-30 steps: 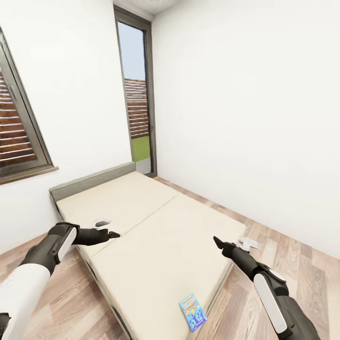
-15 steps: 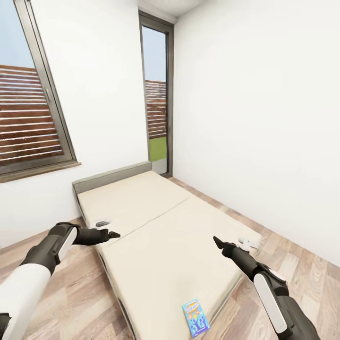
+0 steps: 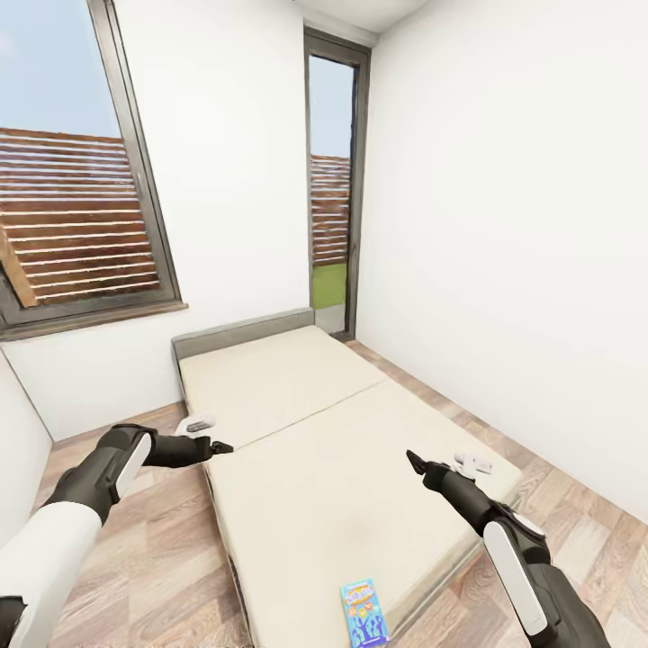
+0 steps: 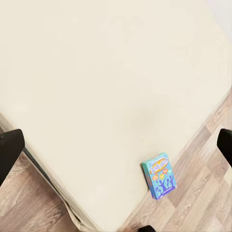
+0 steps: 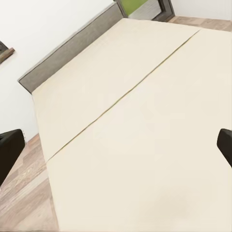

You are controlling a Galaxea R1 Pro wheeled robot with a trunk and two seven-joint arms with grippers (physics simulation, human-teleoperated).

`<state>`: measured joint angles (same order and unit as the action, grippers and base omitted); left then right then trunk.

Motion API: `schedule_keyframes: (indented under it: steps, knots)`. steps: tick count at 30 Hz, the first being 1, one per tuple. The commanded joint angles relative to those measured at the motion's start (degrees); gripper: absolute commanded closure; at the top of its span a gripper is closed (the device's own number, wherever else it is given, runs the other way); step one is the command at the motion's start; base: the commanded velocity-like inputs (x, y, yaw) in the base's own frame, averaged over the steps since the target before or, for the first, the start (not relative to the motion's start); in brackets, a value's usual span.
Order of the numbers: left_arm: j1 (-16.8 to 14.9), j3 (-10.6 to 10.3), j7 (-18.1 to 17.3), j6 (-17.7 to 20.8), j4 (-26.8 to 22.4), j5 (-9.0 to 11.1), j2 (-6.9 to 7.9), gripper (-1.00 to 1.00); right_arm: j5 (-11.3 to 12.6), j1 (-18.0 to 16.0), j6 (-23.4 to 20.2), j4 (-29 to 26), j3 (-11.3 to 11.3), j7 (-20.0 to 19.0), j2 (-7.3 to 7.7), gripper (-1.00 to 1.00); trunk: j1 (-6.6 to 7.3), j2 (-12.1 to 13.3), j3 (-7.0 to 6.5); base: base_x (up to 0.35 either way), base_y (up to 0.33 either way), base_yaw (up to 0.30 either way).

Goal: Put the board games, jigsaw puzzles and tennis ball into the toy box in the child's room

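A small blue board game [image 3: 364, 612] lies flat at the near corner of the beige bed [image 3: 297, 432], close to the mattress edge; the left wrist view has it [image 4: 159, 175] beside the bed's edge [image 4: 111, 87]. My left gripper [image 3: 214, 443] hangs open over the bed's left side, nothing between its fingers [image 4: 9, 150]. My right gripper [image 3: 416, 463] is open above the right half of the mattress [image 5: 135, 145], also holding nothing. The table, toy box, jigsaw puzzles and tennis ball are out of view.
A low grey headboard [image 3: 243, 328] stands against the far white wall. A wide window [image 3: 81, 216] is at the left and a tall narrow one [image 3: 333, 180] in the corner. Wood-plank floor [image 3: 171, 540] runs along both sides of the bed.
The whole view has swung left: the bed and windows sit further right in the picture, and more of the left window shows. Both arms keep the same pose, open.
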<state>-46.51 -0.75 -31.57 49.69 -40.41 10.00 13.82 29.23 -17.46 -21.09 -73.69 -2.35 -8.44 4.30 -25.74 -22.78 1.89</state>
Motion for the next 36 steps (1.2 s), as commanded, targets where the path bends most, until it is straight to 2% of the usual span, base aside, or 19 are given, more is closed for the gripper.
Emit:
schedule_keyframes:
  steps: [1, 21, 36]
  knots:
    - [-0.07, -0.1, 0.18, 0.42, -0.02, 0.46, 0.0, -1.0, 0.31, -0.03, -0.35, -0.05, -0.11, -0.17, 0.0, -1.0, -0.04, -0.14, 0.12, 0.0, -0.296, 0.267]
    - [-0.01, -0.12, 0.19, 0.41, -0.02, 0.54, -0.11, -1.0, 0.28, -0.03, -0.26, -0.05, -0.11, -0.17, 0.0, -1.0, -0.04, -0.14, -0.33, 0.0, -0.299, 0.253]
    - [0.01, -0.12, 0.19, 0.41, -0.02, 0.54, -0.13, -1.0, 0.22, -0.03, -0.26, -0.22, -0.03, -0.17, 0.0, -1.0, -0.04, -0.14, -0.81, -0.085, -0.243, 0.26]
